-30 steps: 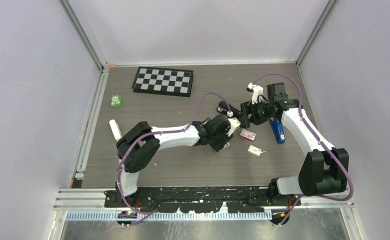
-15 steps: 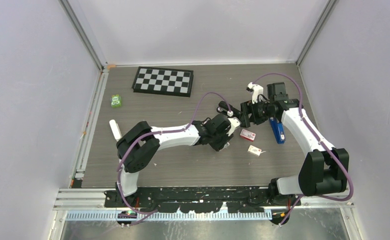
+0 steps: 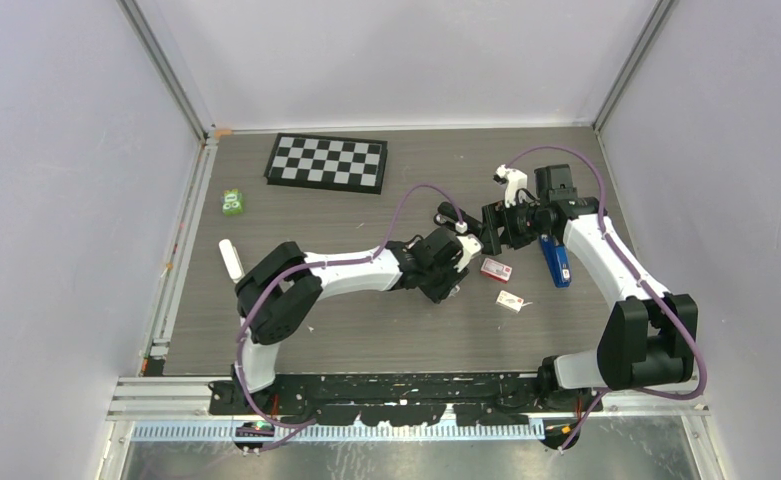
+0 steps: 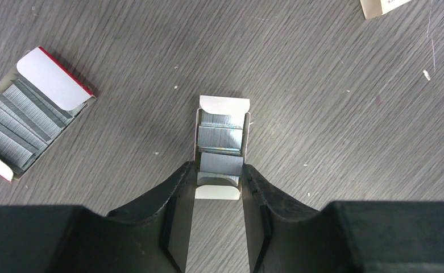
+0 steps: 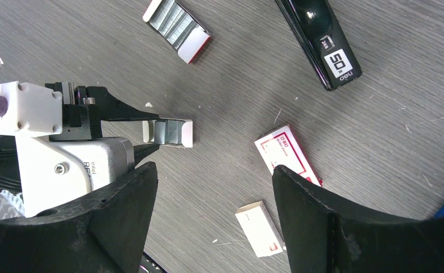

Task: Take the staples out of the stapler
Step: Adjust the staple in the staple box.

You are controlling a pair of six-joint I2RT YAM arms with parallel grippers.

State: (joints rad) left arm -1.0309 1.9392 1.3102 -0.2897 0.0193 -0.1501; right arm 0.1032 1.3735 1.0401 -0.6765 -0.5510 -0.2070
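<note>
A small white cardboard tray of staples [image 4: 220,142] lies on the wood table. My left gripper [image 4: 219,177] is part open around its near end, one finger at each long side. The right wrist view shows the same staple tray [image 5: 171,132] between the fingers of the left gripper [image 5: 154,134]. A black stapler [image 5: 320,42] with a "50" label lies closed on the table, and it also shows as the black stapler [image 3: 450,214] from above. My right gripper [image 5: 214,222] hangs open above the table with nothing between its fingers.
An open staple box [image 4: 32,128] with a red edge lies left of the tray. Beside it are a red-and-white box [image 3: 496,268] and a small white box [image 3: 510,300]. A blue oblong item [image 3: 556,262], a checkerboard [image 3: 328,162], a green item [image 3: 232,202] and a white cylinder [image 3: 229,258] also lie on the table.
</note>
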